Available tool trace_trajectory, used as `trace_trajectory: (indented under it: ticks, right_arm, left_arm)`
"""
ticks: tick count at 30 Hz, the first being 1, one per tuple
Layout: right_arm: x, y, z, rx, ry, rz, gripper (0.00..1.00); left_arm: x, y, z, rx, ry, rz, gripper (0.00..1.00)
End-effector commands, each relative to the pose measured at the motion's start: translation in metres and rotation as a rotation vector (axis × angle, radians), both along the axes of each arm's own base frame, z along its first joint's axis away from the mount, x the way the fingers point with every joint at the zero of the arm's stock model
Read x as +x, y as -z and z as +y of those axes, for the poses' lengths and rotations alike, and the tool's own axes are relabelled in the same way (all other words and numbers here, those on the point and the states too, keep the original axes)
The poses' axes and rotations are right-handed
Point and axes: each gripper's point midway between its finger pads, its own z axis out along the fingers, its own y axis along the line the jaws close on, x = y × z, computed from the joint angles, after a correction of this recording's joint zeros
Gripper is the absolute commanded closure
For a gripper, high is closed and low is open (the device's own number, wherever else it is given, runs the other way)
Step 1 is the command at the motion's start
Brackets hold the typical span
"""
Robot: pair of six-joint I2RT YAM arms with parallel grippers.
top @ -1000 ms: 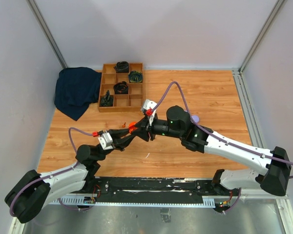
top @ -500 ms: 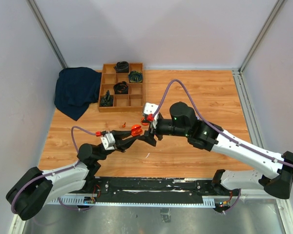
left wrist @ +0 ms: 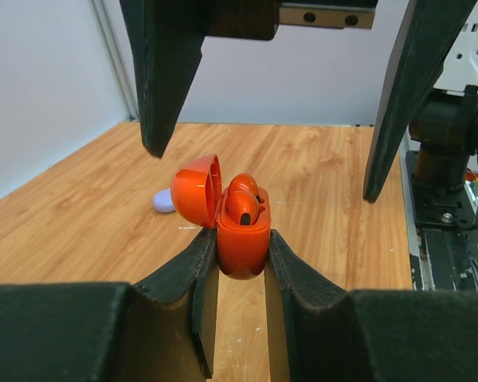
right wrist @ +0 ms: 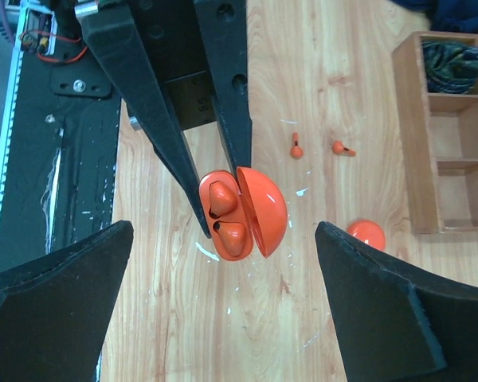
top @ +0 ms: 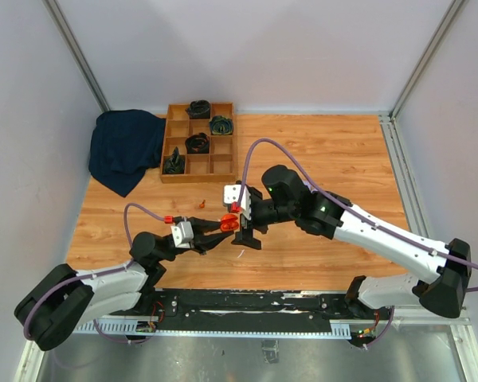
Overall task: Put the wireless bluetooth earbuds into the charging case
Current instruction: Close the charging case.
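Here the left gripper (left wrist: 240, 248) pinches the case (left wrist: 243, 235) by its base, centre frame, leaving the lid (left wrist: 197, 191) clear. Two buds (right wrist: 221, 196) sit inside. The right gripper (right wrist: 223, 229) gapes wide overhead, empty.

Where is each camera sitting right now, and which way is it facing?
Top external: above and behind the bases, looking down on the table; both arms show.
Left wrist: looks forward along the left pincer, shut on the open charging case; the right pincer stands open beyond.
Right wrist: looks down between its own spread fingers at the case.
Shared: both wrist views show the case with earbuds seated.
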Motion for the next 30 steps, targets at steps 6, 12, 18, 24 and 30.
trace_trajectory:
  ticks: [6, 12, 18, 24, 30]
  right_arm:
    - [-0.01, 0.009, 0.011, -0.026, -0.14, 0.038, 0.01]
    - [-0.02, 0.009, 0.008, -0.037, -0.187, 0.065, 0.03]
    - [-0.024, 0.002, -0.001, -0.032, -0.184, 0.052, 0.06]
    - [-0.024, 0.001, -0.009, -0.037, -0.158, 0.038, 0.06]
    - [-0.006, 0.004, -0.019, -0.061, -0.026, 0.001, 0.05]
  left_arm:
    - [-0.015, 0.02, 0.005, 0.018, 0.028, 0.024, 1.0]
    - [-0.009, 0.021, 0.007, 0.017, -0.002, 0.049, 1.0]
    - [-0.003, 0.024, 0.008, 0.017, -0.035, 0.072, 1.0]
    - [0.0, 0.026, 0.008, 0.021, -0.043, 0.091, 1.0]
    - [0.007, 0.032, 0.005, 0.037, -0.058, 0.135, 0.98]
